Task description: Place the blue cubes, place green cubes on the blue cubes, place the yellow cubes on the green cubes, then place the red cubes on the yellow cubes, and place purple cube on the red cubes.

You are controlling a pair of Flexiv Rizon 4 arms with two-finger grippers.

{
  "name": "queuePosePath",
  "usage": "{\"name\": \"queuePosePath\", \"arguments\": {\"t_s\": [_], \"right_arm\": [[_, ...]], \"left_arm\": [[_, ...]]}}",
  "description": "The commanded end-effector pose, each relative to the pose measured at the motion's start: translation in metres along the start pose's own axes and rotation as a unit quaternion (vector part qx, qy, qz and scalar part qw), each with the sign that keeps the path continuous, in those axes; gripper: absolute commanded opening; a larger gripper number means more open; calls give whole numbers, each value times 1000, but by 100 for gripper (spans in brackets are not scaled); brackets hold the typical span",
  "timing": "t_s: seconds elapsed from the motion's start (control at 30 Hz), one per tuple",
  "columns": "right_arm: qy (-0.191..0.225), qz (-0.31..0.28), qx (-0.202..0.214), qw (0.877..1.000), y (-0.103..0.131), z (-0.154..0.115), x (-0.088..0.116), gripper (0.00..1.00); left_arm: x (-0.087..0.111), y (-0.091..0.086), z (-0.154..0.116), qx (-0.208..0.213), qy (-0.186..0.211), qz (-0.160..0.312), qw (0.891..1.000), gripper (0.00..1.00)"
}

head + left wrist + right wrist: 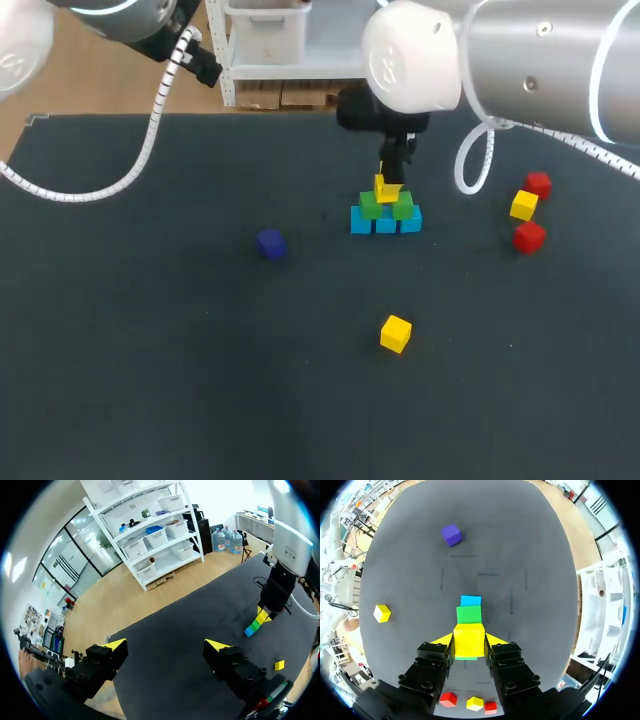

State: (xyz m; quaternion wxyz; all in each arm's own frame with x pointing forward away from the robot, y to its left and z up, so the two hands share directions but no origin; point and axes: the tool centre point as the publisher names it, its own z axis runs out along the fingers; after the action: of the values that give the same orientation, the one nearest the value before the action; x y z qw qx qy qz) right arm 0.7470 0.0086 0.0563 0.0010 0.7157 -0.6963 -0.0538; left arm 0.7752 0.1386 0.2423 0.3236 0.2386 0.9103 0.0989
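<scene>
A row of blue cubes [386, 221] stands mid-table with two green cubes [371, 207] on top. My right gripper [469, 641] is shut on a yellow cube [469, 640], held right over the green cubes [469, 614]; in the head view this yellow cube [387, 189] sits at the green layer's top. A purple cube [270, 243] lies to the left, a loose yellow cube [396, 333] toward the front. At the right lie two red cubes [529, 237] and another yellow cube [524, 205]. My left gripper [165, 647] hangs open and empty, high above the far left corner.
My right arm's white cable [472, 160] loops down over the table beside the stack. The table's back edge [200, 115] runs well behind the stack. Dark tabletop [150, 350] stretches to the front and left.
</scene>
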Motion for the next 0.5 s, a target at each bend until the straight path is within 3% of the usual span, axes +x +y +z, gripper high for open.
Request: {"name": "queuePosePath", "arguments": {"t_s": [0.03,0.5], "right_arm": [[0,-1,-3,1000,-2,0,-1,0],[0,-1,-3,1000,5,0,1,5]], "left_arm": [[0,0,0,0,0,0,1000,100],[0,0,0,0,0,0,1000,100]]}}
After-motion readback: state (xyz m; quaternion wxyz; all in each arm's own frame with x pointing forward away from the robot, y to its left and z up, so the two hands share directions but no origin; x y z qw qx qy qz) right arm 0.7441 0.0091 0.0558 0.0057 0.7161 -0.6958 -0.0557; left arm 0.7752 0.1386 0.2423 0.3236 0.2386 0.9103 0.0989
